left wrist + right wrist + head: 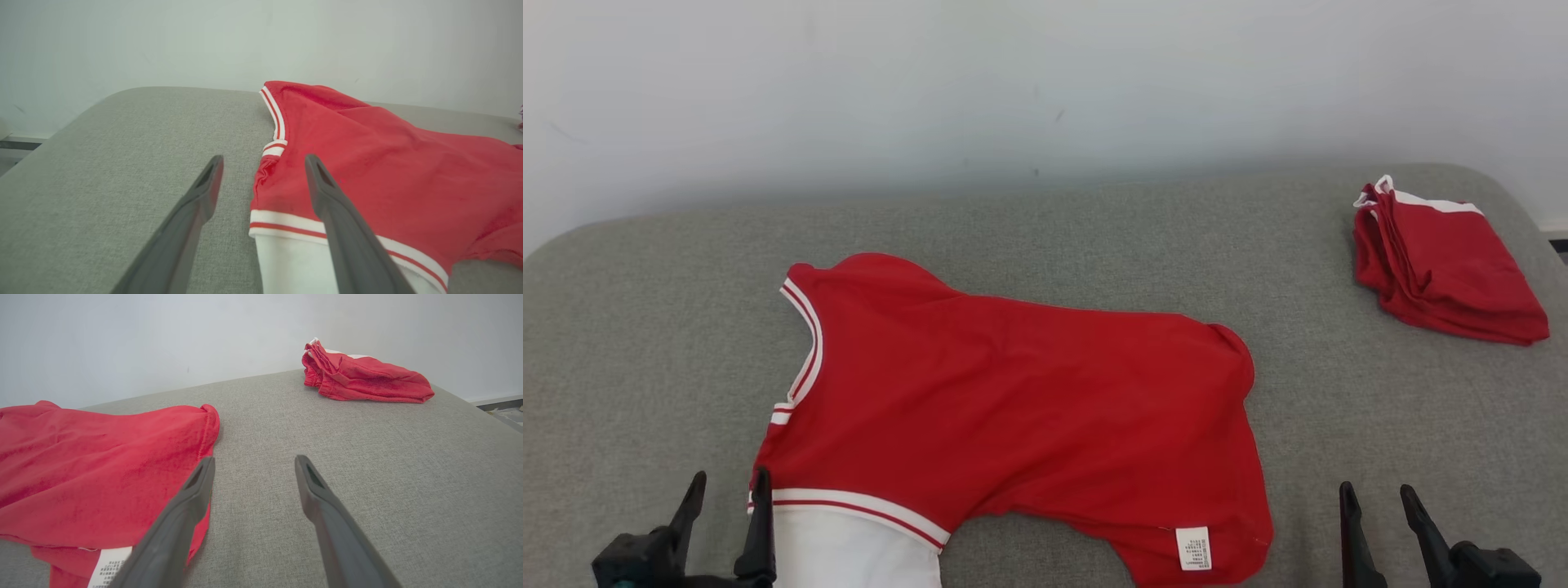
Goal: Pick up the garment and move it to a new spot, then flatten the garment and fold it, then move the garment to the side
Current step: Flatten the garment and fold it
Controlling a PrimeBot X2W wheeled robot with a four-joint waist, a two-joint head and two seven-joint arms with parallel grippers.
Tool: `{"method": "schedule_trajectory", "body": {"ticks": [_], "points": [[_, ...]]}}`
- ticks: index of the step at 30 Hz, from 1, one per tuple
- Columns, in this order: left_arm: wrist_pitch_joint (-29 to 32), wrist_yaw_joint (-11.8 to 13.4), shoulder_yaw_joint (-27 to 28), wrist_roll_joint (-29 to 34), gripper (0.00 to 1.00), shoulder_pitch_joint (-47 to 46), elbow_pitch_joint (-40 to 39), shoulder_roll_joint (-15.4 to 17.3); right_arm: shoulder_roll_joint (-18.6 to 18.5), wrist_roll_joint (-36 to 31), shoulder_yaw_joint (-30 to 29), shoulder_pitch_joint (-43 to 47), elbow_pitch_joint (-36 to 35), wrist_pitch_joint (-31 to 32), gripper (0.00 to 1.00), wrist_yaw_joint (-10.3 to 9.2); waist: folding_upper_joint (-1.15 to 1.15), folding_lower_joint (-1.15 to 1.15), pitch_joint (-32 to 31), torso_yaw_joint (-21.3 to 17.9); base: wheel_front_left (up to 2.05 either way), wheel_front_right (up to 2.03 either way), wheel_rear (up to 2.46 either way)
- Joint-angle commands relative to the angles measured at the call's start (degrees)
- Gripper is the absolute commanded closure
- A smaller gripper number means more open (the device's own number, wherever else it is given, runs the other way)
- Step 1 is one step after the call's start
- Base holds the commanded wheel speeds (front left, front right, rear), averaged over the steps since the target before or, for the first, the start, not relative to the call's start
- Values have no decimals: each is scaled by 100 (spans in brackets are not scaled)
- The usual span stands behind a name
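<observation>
A red garment (1013,408) with white-and-red striped trim lies spread on the grey padded table (645,327), partly folded, its white inner side and a care label showing at the near edge. My left gripper (727,490) stands open at the garment's near left corner, empty; in the left wrist view the garment (388,171) lies under and right of that open gripper (265,163). My right gripper (1376,498) is open and empty over bare table, right of the garment's hem. The right wrist view has the garment (90,469) left of this gripper (253,463).
A second red garment (1445,261), folded into a bundle, rests at the table's far right corner, also in the right wrist view as a bundle (363,373). A pale wall rises behind the table. Bare grey surface lies left of the spread garment and between it and the bundle.
</observation>
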Motion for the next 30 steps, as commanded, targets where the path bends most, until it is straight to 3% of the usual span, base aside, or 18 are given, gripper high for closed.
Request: {"method": "schedule_trajectory", "body": {"ticks": [1,8,13,14,15,16,17,30], "points": [[-15,-31,-7,-57,0,-127,156,39,-1,-16,-9,-58,-2,-27,0,-16,0,0,116,-105,0,0,0],[35,-101,-171,-187,0,-660,1206,245,-1,-22,-13,-166,46,-69,0,-16,0,0,323,-270,0,0,0],[309,-134,-387,-351,0,-839,1679,205,-1,-31,-17,-194,76,-79,0,-16,0,0,348,-306,0,0,0],[304,-135,-401,-411,22,-876,1716,209,-1,-34,-22,-201,78,-81,0,-16,0,0,349,-309,0,0,0],[304,-135,-401,-411,22,-876,1716,209,-1,-34,-22,-201,78,-81,0,-16,0,0,349,-309,0,0,0],[276,-121,-414,-470,72,-902,1760,208,-1,-38,-26,-206,81,-85,0,-16,0,0,340,-310,0,0,0],[244,-125,-448,-499,100,-914,1802,222,-1,-42,-32,-204,77,-86,0,-16,0,0,330,-308,0,0,0],[-16,-66,-28,-846,100,-424,1728,163,-2,-76,-112,-79,35,-40,0,-16,0,0,183,-65,0,0,0]]}}
